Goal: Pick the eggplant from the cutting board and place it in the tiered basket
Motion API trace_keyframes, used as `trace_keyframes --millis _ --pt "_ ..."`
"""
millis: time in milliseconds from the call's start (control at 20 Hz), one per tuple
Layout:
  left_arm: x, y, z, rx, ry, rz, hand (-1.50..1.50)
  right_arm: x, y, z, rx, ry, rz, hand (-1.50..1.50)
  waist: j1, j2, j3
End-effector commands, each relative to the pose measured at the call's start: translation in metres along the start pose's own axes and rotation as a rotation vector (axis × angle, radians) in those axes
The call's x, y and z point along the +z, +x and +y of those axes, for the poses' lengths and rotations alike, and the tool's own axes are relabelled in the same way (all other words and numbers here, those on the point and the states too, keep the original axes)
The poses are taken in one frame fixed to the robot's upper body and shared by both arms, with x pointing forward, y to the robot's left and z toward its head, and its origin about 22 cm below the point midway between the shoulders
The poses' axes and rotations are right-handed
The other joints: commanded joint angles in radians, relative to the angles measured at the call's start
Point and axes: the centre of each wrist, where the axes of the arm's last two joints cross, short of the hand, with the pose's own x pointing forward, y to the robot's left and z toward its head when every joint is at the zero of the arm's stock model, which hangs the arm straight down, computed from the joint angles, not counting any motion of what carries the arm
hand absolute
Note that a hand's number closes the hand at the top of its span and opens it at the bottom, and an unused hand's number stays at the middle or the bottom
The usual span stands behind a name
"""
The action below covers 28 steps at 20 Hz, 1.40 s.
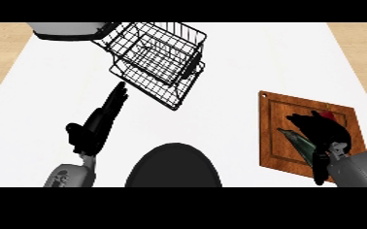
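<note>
The eggplant (297,144), dark with a greenish sheen, lies on the wooden cutting board (276,140) at the right. My right hand (324,128) sits on top of it, fingers and thumb open on either side of its lower right end, its upper left part in plain view. A small red bit (327,113) shows just past the hand. The black wire tiered basket (158,60) stands at the upper middle, tilted in view. My left hand (100,121) rests open at the left, fingers straight and pointing up toward the basket's lower left corner.
A round black plate (172,167) lies at the bottom middle between my forearms. A white and black vessel (68,29) stands at the top left, beside the basket. White counter stretches between the basket and the board.
</note>
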Motion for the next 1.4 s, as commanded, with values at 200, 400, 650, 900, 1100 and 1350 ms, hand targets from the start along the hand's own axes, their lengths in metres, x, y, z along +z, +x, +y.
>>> trace_keyframes --millis 200,400,650,900,1100,1350 --pt "0.004 -0.001 -0.001 -0.005 0.001 0.017 0.00 -0.015 0.003 0.021 -0.102 -0.086 -0.157 1.50 0.002 0.004 0.005" --pt "0.001 0.002 0.012 -0.010 0.013 0.001 0.00 -0.016 -0.007 0.020 -0.102 -0.110 -0.178 1.50 -0.002 0.004 0.004" --pt "0.005 0.012 -0.010 -0.008 0.025 -0.013 0.00 -0.014 0.003 0.016 -0.091 -0.123 -0.190 1.50 0.000 0.002 0.004" --pt "0.003 -0.001 0.010 -0.017 0.035 0.019 0.00 0.006 0.062 0.030 -0.379 -0.315 0.125 1.50 -0.038 -0.011 0.002" --pt "0.007 -0.002 0.008 -0.016 0.037 0.012 0.00 0.025 0.096 0.030 -0.547 -0.486 0.331 1.50 -0.035 -0.013 0.002" --pt "0.011 -0.006 0.006 -0.016 0.035 0.026 0.00 0.084 0.115 0.024 -0.752 -0.705 0.290 1.50 -0.036 -0.009 0.003"
